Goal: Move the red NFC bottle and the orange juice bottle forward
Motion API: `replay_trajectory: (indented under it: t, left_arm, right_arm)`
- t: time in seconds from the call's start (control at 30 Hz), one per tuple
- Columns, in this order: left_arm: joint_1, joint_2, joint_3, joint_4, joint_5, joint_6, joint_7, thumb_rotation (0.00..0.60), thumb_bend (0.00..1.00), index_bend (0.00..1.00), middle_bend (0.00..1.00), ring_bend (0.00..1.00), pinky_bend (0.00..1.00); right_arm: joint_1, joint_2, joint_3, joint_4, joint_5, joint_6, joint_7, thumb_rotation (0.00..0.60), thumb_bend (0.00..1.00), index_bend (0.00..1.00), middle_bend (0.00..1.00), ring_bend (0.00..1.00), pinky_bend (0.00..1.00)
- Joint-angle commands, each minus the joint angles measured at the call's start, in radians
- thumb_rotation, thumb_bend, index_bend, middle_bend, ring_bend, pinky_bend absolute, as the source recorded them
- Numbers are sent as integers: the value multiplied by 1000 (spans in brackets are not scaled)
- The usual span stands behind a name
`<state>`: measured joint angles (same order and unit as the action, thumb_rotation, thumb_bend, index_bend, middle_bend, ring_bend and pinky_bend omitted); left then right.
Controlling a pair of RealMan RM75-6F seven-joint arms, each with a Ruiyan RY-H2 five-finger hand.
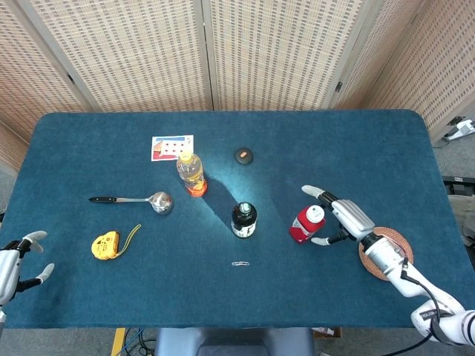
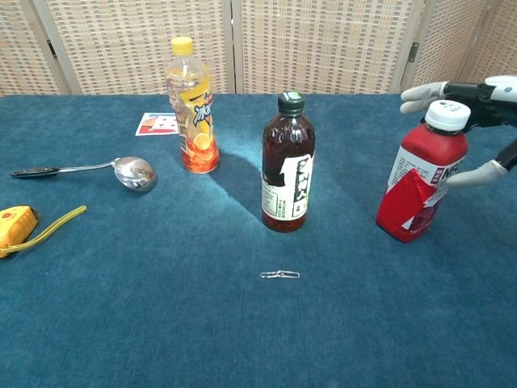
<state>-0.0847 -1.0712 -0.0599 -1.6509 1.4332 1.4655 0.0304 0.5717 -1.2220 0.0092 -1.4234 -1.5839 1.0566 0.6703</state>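
Overhead, blue-clothed table (image 1: 89, 297) before wicker screens (image 1: 148, 52) — right hand (image 1: 349, 219) spread, empty, beside red bottle (image 1: 306, 223).

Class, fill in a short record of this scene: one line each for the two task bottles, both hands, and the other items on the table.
red NFC bottle: upright, beside right hand
orange juice bottle: upright, untouched, by a card
right hand: fingers spread, holding nothing
left hand: open, at table edge
other items: dark bottle, spoon, tape measure, paper clip, coaster
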Motion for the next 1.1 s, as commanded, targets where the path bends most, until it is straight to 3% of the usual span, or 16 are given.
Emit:
replay_trajectory:
  t: [0.03,0.23,0.5,0.7,0.87,1.1]
  left_arm:
    - [-1,-1,1,-1,3,0,3,600,218,505,470,408,563]
    - [-8,-5,-2,-7,12,0,14,600,218,505,470,408,563]
    - [-58,-18,-25,-11,13,-53,-11,600,218,505,481,409,563]
    - [-119,-38,-55,-25,4,-113,-23,600,218,503,481,408,563]
    - [-180,-69,-101,-34,-32,-170,-61,600,218,489,483,409,563]
    - [-271,-152,-178,1,-94,-222,-96,600,217,464,485,407,563]
  right_arm:
    - [-52,76,-8,-87,3,69,-132,600,7,0,84,99,306]
    - [-162,154,-26,-192,13,210,-389,600,7,1,128,100,305]
    - [-317,186,-78,-215,-67,423,-565,600,7,114,203,106,307]
    - [-408,170,-109,-176,-121,537,-587,600,7,163,234,130,307]
    - [-440,170,-144,-133,-170,561,-509,600,22,170,241,137,307]
    - [-463,182,-155,-109,-213,592,-460,600,44,177,241,137,307]
